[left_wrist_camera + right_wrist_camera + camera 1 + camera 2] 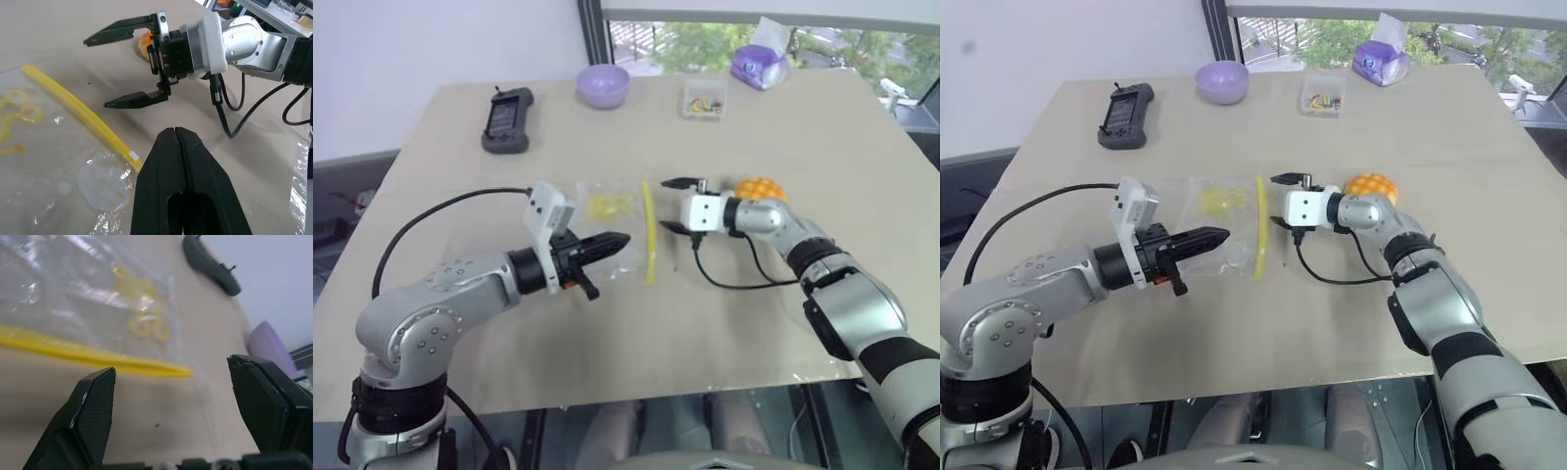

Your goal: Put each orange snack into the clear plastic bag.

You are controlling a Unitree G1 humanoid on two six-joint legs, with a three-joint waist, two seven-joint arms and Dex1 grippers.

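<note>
step: open bag | left hand (617,241) together, empty, above the table | right hand (672,206) apart, empty; take the yellow seal strip (649,231) at its 9 o'clock | bun (761,188) waits at its 3 o'clock

A matt, pale wood-look table (460,157) carries a crinkly, glossy clear plastic bag (597,220) with a smooth yellow plastic seal strip (649,235) along one edge. The left gripper (617,242) shows smooth, matt black plastic fingers (183,186); the right gripper (673,206) has black fingers (95,411) faced with finely ribbed pads, behind a white plastic block and brushed silver metal arm shells. A glossy black cable (734,274) trails over the tabletop. The orange snack (761,188) looks soft and matt, its top scored in a grid. Behind sit a smooth lilac bowl (603,85), a matt dark-grey handset (507,119) and a clear plastic box (703,100).
</note>
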